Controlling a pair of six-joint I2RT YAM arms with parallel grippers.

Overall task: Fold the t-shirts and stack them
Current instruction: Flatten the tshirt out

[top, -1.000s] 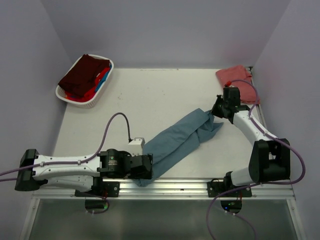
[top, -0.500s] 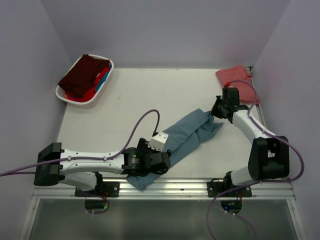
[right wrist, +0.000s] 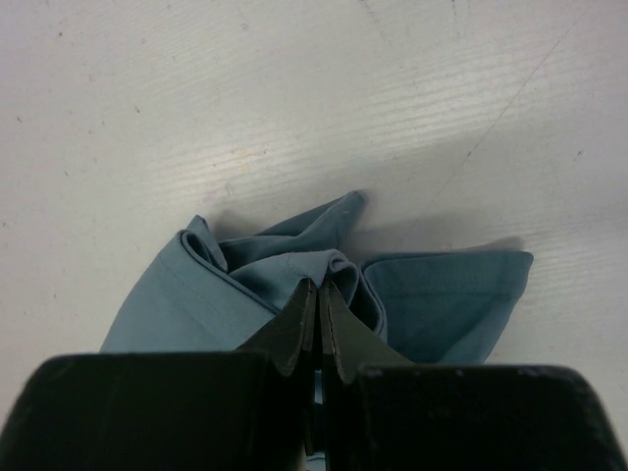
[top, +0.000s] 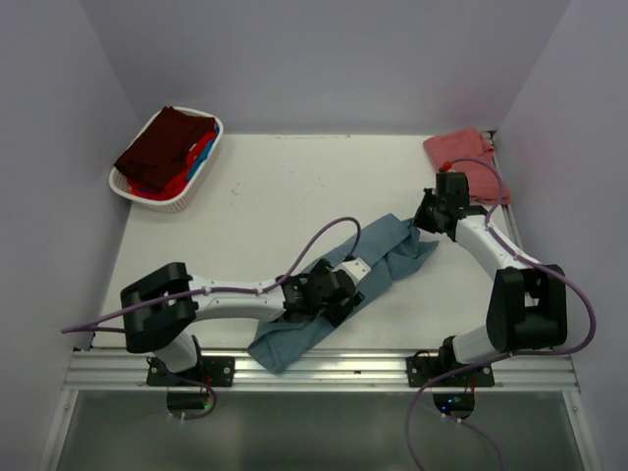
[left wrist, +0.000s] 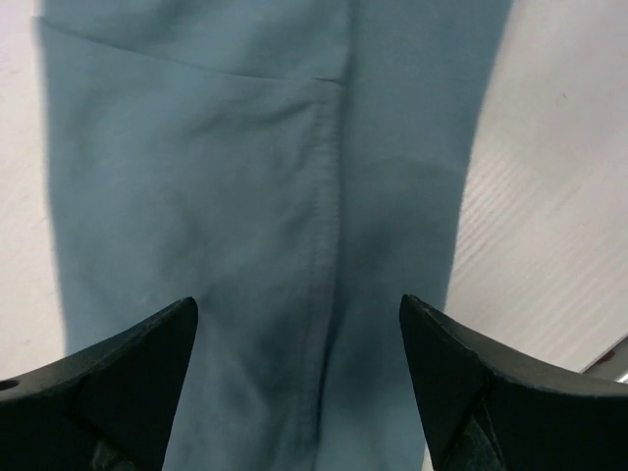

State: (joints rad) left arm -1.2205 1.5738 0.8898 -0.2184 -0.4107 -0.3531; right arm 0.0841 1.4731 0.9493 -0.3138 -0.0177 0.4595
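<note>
The slate teal-blue t-shirt (top: 378,263) lies as a long folded strip, running diagonally from the table's near edge toward the back right. My left gripper (top: 332,299) hovers over the middle of the strip, open and holding nothing. In the left wrist view (left wrist: 299,324) its two fingers straddle a seam of the shirt (left wrist: 245,186). My right gripper (top: 422,224) is shut on the bunched far end of the shirt (right wrist: 245,285), fingers together (right wrist: 316,291). A folded salmon-red t-shirt (top: 459,152) lies at the back right corner.
A white oval basket (top: 192,184) at the back left holds a dark maroon shirt (top: 162,142) over bright blue and red ones (top: 199,155). The metal rail (top: 343,368) runs along the near edge. Walls close in the left, back and right.
My left arm has swung forward and right, from the shirt's near end to over the strip's middle. The right arm and the shirt's far end have not moved.
</note>
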